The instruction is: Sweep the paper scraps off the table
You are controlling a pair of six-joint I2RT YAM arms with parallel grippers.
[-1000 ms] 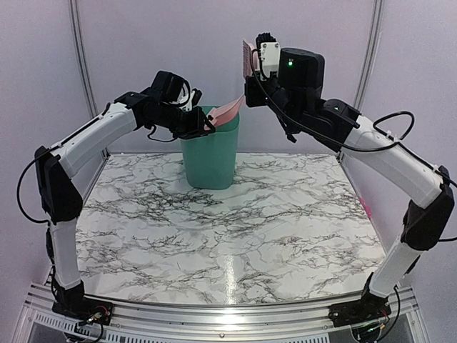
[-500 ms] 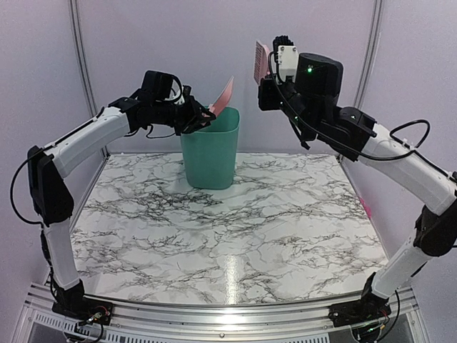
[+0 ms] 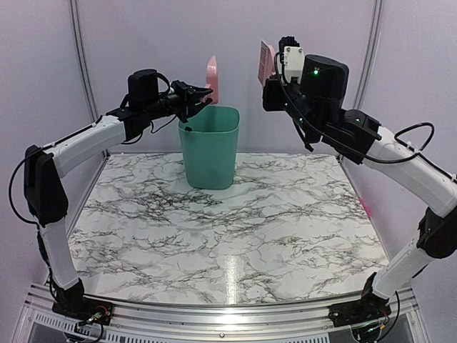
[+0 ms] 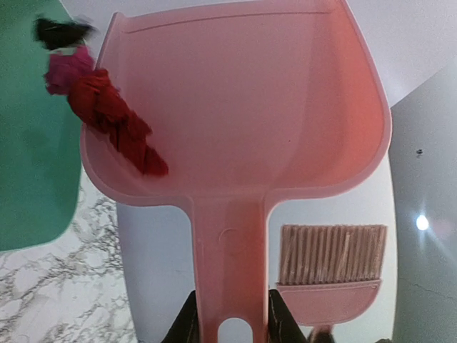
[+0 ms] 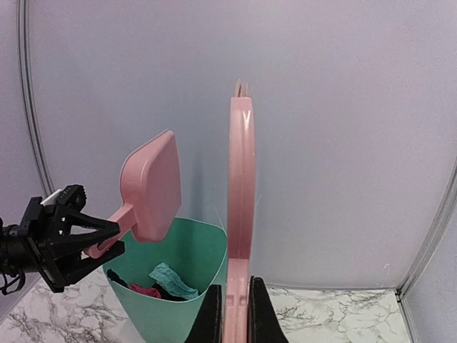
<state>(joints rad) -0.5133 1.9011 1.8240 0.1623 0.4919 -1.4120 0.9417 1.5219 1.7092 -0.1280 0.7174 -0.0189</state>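
Observation:
My left gripper (image 3: 202, 95) is shut on the handle of the pink dustpan (image 3: 212, 77), held tilted above the green bin (image 3: 208, 146). In the left wrist view, red, magenta and black paper scraps (image 4: 107, 114) tumble off the dustpan's (image 4: 243, 100) left edge, over the bin (image 4: 28, 143). My right gripper (image 3: 273, 71) is shut on the pink brush (image 3: 265, 62), held upright to the right of the bin. The right wrist view shows the brush (image 5: 240, 214) edge-on, the dustpan (image 5: 151, 187), and blue, magenta and black scraps (image 5: 170, 281) inside the bin (image 5: 207, 250).
The marbled table (image 3: 228, 221) stretches in front of the bin, with a metal rail (image 3: 221, 318) along its near edge. Grey walls stand close behind and beside the arms.
My left gripper has risen, tipping the dustpan from lying over the bin to standing nearly upright. My right gripper with the brush has shifted right.

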